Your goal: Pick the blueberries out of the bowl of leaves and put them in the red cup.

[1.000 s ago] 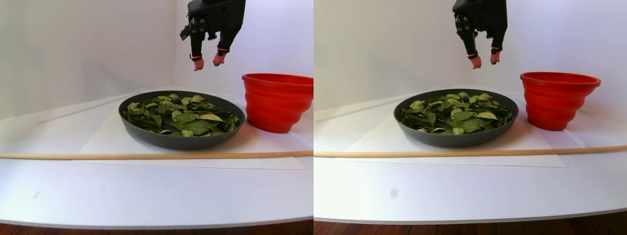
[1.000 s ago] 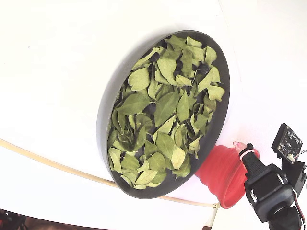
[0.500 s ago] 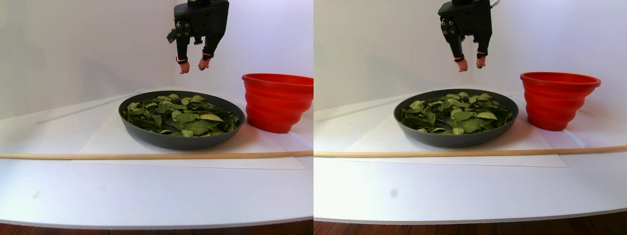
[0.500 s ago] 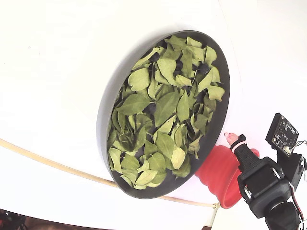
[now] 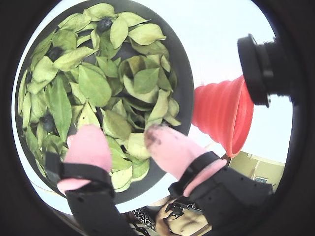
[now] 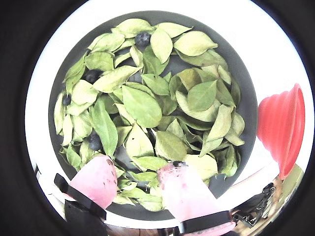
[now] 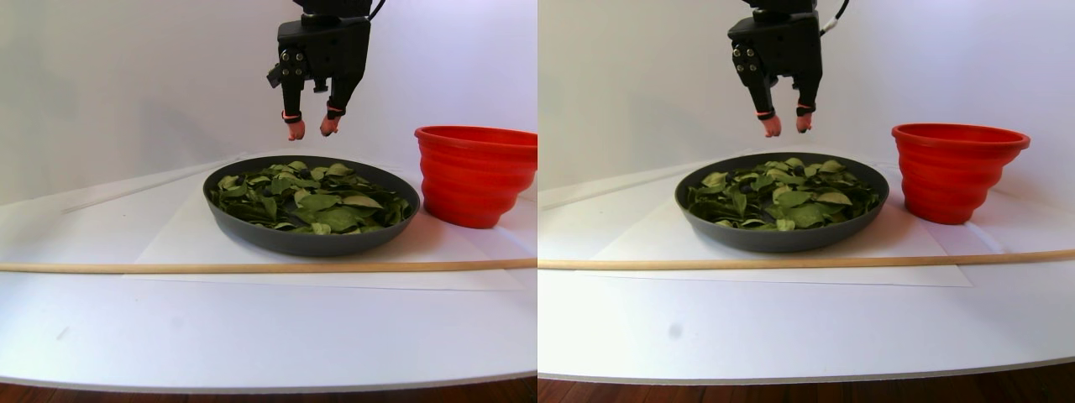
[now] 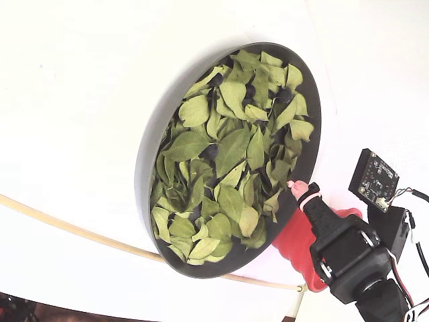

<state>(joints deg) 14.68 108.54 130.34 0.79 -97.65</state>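
My fingers hang spread and empty above the near rim of the bowl, pink tips pointing down at the leaves. The red cup stands just beside the bowl, off to the side of my fingers.

The blueberries I can pick out lie beyond my tips: one at the far edge, others half tucked under leaves further off to one side. To do this well, I judge I should carry forward over one exposed berry, keep the tips wide, and come straight down so they straddle it without trapping a leaf.

Leaves hide part of each berry, and more may lie buried. I cannot see inside the cup, so I cannot tell what it holds.
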